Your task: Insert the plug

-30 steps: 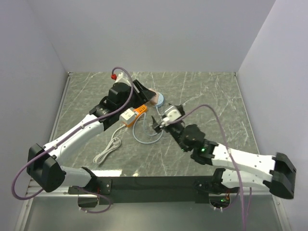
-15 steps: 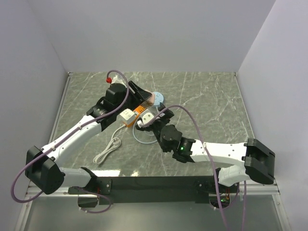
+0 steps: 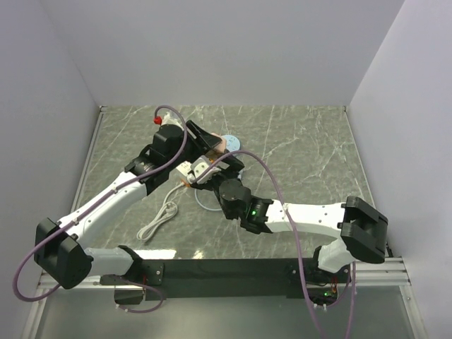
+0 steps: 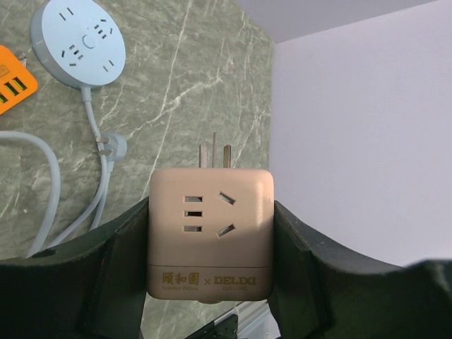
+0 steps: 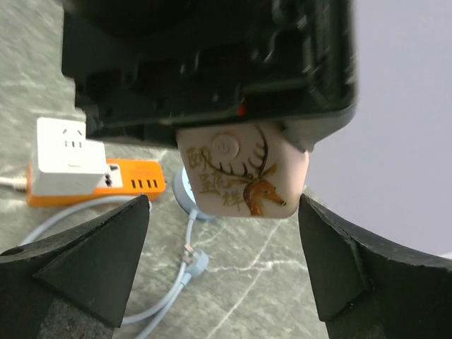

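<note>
Plug adapter [image 4: 210, 233], a pink cube with three metal prongs on its far end, is held off the table [image 3: 304, 148] and clamped between the two dark fingers [image 4: 120, 275] of the left gripper [image 4: 210, 244]. Its socket face is turned toward the left wrist camera, with printed lettering along the near edge. In the right wrist view its other face is seen, bearing a deer drawing and a round button.

The right gripper [image 5: 222, 205] is pointed at that deer face with its fingers [image 5: 85, 261] spread wide apart; nothing is gripped, and contact with the cube cannot be told.

From the adapter in the left wrist view, a round blue socket [image 4: 78, 42] lies flat on the marble at 11 o'clock. Its blue cable runs toward 7 o'clock, and a small blue plug [image 4: 113, 146] lies beside that cable at 10 o'clock. An orange and white power strip [image 5: 92, 176] lies at 9 o'clock of the adapter in the right wrist view. In the top view a white cable [image 3: 159, 219] lies at 7 o'clock of both grippers.
</note>
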Robot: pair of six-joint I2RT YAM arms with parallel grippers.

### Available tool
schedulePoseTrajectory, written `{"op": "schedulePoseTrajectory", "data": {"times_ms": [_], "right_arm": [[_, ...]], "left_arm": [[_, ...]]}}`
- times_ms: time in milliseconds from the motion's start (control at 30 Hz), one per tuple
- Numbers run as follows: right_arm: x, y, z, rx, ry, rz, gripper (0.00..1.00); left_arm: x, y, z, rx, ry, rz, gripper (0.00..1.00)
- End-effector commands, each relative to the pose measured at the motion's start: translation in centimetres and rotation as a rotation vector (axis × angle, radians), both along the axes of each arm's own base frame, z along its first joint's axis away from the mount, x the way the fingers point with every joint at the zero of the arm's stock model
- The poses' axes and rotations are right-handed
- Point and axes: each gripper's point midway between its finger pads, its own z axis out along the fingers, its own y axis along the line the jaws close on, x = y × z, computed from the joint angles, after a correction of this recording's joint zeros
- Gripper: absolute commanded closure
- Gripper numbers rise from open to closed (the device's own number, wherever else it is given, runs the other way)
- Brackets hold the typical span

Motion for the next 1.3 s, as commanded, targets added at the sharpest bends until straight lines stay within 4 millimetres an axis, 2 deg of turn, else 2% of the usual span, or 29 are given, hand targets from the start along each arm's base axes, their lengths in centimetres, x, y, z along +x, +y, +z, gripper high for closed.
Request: {"op": "schedulePoseTrajectory", "data": {"times_ms": [0, 67, 233, 400, 533, 567, 667, 767, 867, 1100, 1233, 1267], "right_arm": [[0.1, 0.3, 0.8, 0.031, 0.006, -0.018, 0.10], [0.2, 0.1, 0.8, 0.036, -0.002, -0.030, 0.12], [0.9, -0.3, 1.2, 0.033, -0.016, -0.058, 0.28], [1.4, 0.3, 1.0, 0.030, -0.010, -0.053, 0.46], [1.6, 0.6, 0.5, 0.034, 0.000, -0.047, 0.53], [1.6, 0.7, 0.6, 0.043, 0.001, -0.039, 0.60], [1.8, 0.4, 0.3, 0.064, 0.014, -0.041, 0.67], [1.7, 0.0, 0.0, 0.112, 0.031, -0.022, 0.70], [1.6, -0.6, -0.1, 0.167, 0.049, 0.000, 0.83], [1.2, -1.1, -0.2, 0.250, 0.092, 0.081, 0.88], [1.4, -2.4, -0.4, 0.299, 0.107, 0.089, 0.88], [1.5, -3.1, -1.0, 0.299, 0.108, 0.086, 0.88]], "left_arm": [[-0.5, 0.3, 3.5, -0.069, -0.078, 0.005, 0.99], [-0.7, 0.1, 3.5, -0.074, -0.078, -0.005, 0.99], [-1.2, 0.2, 3.4, -0.079, -0.076, -0.017, 0.99], [-1.7, 0.0, 3.9, -0.098, -0.088, -0.027, 0.99], [-2.1, -0.6, 3.5, -0.095, -0.078, -0.043, 0.99], [-2.0, -0.7, 3.4, -0.096, -0.075, -0.045, 0.99], [-2.0, -1.2, 2.7, -0.097, -0.060, -0.055, 0.99], [-1.8, -1.4, 1.7, -0.103, -0.040, -0.046, 0.99], [-1.6, -1.6, 0.6, -0.101, -0.018, -0.047, 0.99], [-1.4, -2.8, -1.0, -0.100, 0.021, -0.080, 0.99], [-1.1, -2.7, -1.6, -0.101, 0.034, -0.059, 0.99], [-1.0, -2.6, -1.6, -0.103, 0.035, -0.056, 0.99]]}}
